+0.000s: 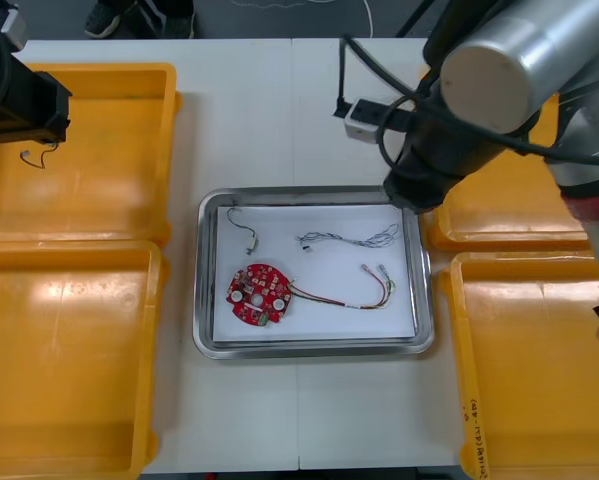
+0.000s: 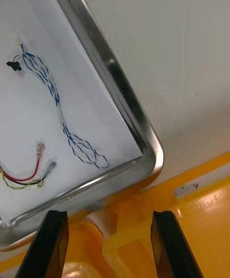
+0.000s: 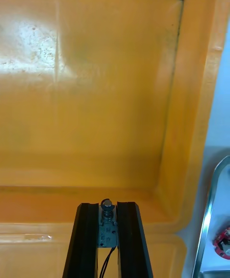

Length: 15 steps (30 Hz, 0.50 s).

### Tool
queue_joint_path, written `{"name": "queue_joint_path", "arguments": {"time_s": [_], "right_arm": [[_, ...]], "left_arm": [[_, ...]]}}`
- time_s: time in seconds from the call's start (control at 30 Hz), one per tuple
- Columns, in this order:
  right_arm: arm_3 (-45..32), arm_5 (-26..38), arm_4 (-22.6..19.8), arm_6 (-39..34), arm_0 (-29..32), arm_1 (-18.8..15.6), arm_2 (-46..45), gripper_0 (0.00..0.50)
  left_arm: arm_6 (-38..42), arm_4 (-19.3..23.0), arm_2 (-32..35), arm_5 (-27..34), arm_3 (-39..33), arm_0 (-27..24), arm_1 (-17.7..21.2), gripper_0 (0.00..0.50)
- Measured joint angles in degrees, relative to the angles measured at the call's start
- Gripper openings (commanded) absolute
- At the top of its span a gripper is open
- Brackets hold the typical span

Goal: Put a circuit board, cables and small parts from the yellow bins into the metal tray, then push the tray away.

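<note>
The metal tray (image 1: 425,300), white inside, holds a round red circuit board (image 1: 258,295), a black cable (image 1: 245,232), a twisted blue and white cable (image 1: 349,238) and a red and yellow cable (image 1: 357,296). My left gripper (image 3: 108,207) hangs over the far left yellow bin (image 1: 89,160), shut on a small metal part (image 3: 107,224) whose thin black wire (image 1: 37,155) dangles below. My right gripper (image 2: 108,216) is open over the tray's far right corner (image 2: 152,156), nothing between its fingers, with the blue and white cable (image 2: 57,105) beyond them.
Yellow bins flank the tray: near left (image 1: 69,350), far right (image 1: 509,215), near right (image 1: 539,370). The right arm (image 1: 479,90) hides part of the far right bin. Bare table (image 1: 279,120) lies beyond the tray. The tray rim (image 3: 211,225) shows beside the left bin.
</note>
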Motion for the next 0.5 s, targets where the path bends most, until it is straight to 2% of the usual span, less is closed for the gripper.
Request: {"name": "queue_joint_path", "arguments": {"time_s": [0.13,0.23,0.37,0.5], "right_arm": [[-1.14,0.82,-0.06,-8.45,0.08,-1.82,-2.01,0.500],[-1.36,0.84,-0.14,-11.19,0.85,-2.76,-3.84,0.500],[-2.66,0.86,-0.67,-13.90,4.31,-2.91,-9.78,0.500],[-3.75,0.88,-1.17,-22.25,8.27,-2.94,-17.11,0.500]], "left_arm": [[0.94,1.62,-2.15,0.01,-2.10,0.00,0.02,0.000],[4.24,2.66,-4.73,0.01,-3.71,0.00,0.07,0.000],[13.70,4.15,-8.33,0.02,-5.58,0.00,0.15,0.000],[23.27,4.75,-11.90,0.03,-7.42,0.00,0.14,0.000]]}}
